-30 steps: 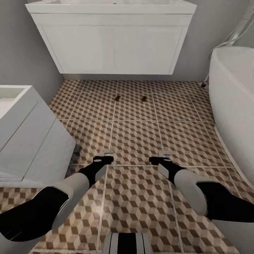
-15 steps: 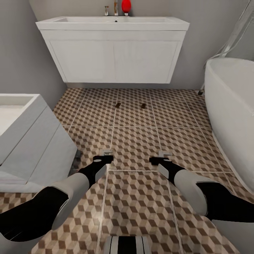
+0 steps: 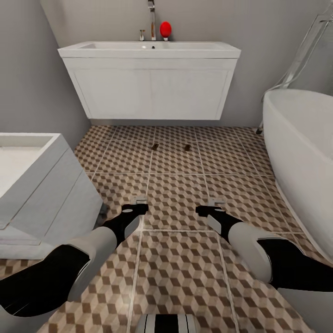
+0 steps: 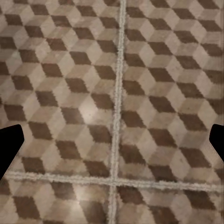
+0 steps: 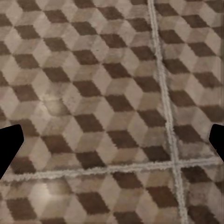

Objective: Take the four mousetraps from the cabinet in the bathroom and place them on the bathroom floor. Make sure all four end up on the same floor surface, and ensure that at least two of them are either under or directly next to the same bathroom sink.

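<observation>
2 mousetraps lie on the floor just in front of the sink, one at 11 o'clock from the view centre and the other between 1 and 2 o'clock. They sit apart from each other on the same row of tiles, close to the front edge of the vanity. This position appears chosen to meet the requirement that at least 2 traps lie directly next to 1 sink. Fine detail of the traps is too small to tell.

The left gripper and right gripper hang low over the tiles at 7 and 5 o'clock, well apart from both traps. In each wrist view the dark fingertips stand at opposite edges with bare tile between them, so both grippers are spread wide and carry nothing.

A bathtub stands at 3 o'clock and a white fixture at 9 o'clock. A tap and a red object stand at the back of the sink.

Judgement: 2 of 4 traps are placed. Empty, level arms suit travel to the cabinet for the remaining 2.
</observation>
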### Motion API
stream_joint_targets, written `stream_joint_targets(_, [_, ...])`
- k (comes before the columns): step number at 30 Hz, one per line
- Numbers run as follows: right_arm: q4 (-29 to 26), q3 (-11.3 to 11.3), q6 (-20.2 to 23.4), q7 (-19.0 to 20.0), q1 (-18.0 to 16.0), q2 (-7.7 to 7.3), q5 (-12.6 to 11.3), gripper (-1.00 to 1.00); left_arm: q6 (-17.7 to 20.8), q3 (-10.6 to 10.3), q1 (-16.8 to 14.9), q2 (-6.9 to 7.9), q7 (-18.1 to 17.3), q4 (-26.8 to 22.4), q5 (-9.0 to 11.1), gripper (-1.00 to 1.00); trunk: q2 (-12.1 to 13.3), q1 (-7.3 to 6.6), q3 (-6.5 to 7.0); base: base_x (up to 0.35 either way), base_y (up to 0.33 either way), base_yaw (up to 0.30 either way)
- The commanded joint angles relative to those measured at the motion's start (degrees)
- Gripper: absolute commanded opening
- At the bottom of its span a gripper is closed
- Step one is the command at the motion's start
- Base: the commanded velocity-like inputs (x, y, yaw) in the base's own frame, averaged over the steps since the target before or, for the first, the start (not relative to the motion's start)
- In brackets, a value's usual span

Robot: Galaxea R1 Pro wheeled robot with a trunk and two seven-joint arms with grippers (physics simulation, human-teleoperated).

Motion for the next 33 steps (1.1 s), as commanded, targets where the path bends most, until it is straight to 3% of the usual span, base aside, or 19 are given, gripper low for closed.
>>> stream_joint_targets(1, [0.1,0.0,0.0,-0.2,-0.1,0.00,-0.4,1.00,0.1,-0.5,0.0,0.01,0.3,0.0,0.5,1.00,0.0,-0.03,0.19,0.000,0.000,0.000])
stream_joint_targets(17, [0.1,0.0,0.1,-0.4,0.1,-0.07,-0.4,1.00,0.1,-0.5,0.0,0.15,0.3,1.2,0.9,1.00,0.2,-0.44,3.73,0.000,0.000,0.000])
stream_joint_targets(33, [0.1,0.3,0.1,-0.5,4.2,-0.49,-0.3,1.00,0.2,-0.4,0.0,0.32,0.3,4.7,1.4,1.00,0.4,-0.86,7.28,0.000,0.000,0.000])
